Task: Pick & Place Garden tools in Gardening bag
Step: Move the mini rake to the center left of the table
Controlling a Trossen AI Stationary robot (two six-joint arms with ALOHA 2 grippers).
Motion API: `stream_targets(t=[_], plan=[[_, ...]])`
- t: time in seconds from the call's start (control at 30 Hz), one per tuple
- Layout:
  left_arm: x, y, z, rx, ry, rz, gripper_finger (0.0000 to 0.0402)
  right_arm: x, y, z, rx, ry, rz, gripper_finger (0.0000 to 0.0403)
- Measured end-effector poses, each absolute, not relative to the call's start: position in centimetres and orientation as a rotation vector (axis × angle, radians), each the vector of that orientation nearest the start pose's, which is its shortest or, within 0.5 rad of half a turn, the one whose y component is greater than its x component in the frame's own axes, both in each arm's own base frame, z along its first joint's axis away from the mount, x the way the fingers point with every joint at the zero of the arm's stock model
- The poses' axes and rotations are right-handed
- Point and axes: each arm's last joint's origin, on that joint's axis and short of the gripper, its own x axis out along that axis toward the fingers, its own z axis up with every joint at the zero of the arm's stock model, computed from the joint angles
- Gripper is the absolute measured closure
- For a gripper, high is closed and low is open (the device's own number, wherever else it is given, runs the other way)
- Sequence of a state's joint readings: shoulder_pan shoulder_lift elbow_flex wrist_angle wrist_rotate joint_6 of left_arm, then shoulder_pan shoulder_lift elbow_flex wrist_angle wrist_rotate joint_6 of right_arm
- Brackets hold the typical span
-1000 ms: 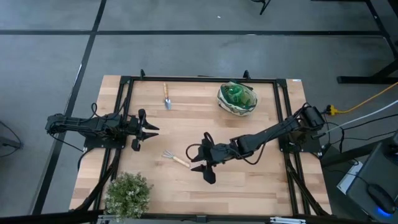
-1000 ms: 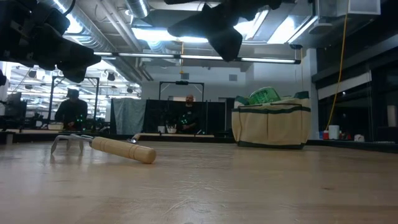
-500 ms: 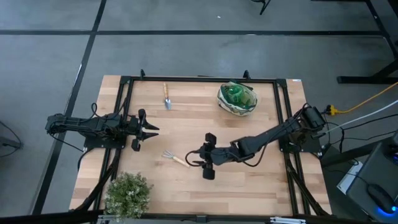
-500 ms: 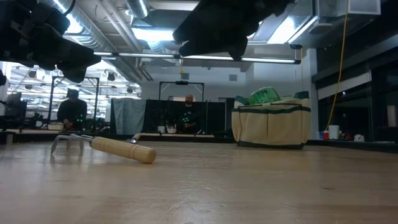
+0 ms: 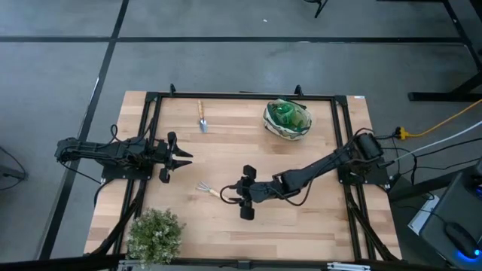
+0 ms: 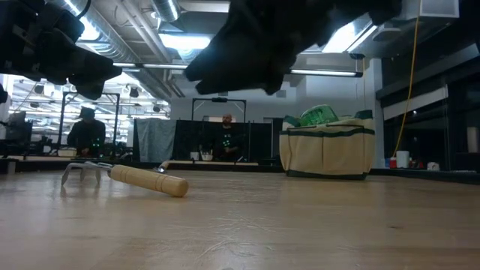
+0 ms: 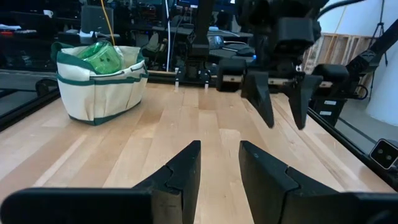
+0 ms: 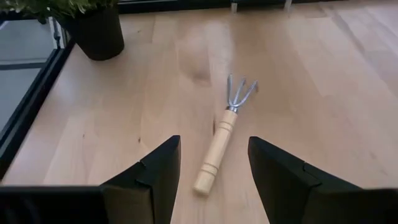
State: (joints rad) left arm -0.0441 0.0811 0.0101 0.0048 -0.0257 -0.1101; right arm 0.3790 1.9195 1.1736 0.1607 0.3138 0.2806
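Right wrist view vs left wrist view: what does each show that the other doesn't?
Right wrist only: the pronged rake lying flat on the table, lined up between the open right gripper fingers, plus the potted plant. Left wrist only: the gardening bag with the green spray bottle in it, and the left gripper, fingers apart. Both: the bare wooden tabletop.

I see a bench [image 8: 124, 124] of pale wood, smooth with a faint sheen. The rake [image 8: 222, 139] has a smooth light wooden handle and shiny metal prongs. The gardening bag [image 7: 99, 87] looks like matt cream cloth with dark green trim. My right fingers [image 8: 155, 180] are matt black, plastic-looking.
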Motion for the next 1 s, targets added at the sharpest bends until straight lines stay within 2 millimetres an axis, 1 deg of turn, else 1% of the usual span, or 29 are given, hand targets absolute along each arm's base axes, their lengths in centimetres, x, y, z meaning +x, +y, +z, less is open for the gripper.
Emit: stream_targets(t=[0.1, 0.4, 0.5, 0.67, 0.87, 1.0], plan=[[10.2, -0.4, 16.1, -0.108, 0.067, -0.014, 0.0296, 38.9, 14.5, 16.8, 0.08, 0.539, -0.013, 0.021], [10.2, -0.4, 16.1, -0.108, 0.067, -0.014, 0.0296, 39.5, 14.8, 13.4, 0.063, 0.585, -0.016, 0.021], [10.2, -0.4, 16.1, -0.108, 0.067, -0.014, 0.0296, 39.6, 14.8, 12.6, 0.059, 0.597, -0.015, 0.021], [10.2, -0.4, 16.1, -0.108, 0.067, -0.015, 0.0296, 39.6, 14.8, 10.7, 0.04, 0.651, -0.017, 0.021], [10.2, -0.4, 16.1, -0.108, 0.067, -0.015, 0.0296, 39.7, 15.0, 9.8, 0.053, 0.667, 0.023, 0.021], [10.2, -0.4, 16.1, -0.108, 0.067, -0.014, 0.0296, 40.2, 15.0, 10.3, 0.06, 0.649, 0.021, 0.021]])
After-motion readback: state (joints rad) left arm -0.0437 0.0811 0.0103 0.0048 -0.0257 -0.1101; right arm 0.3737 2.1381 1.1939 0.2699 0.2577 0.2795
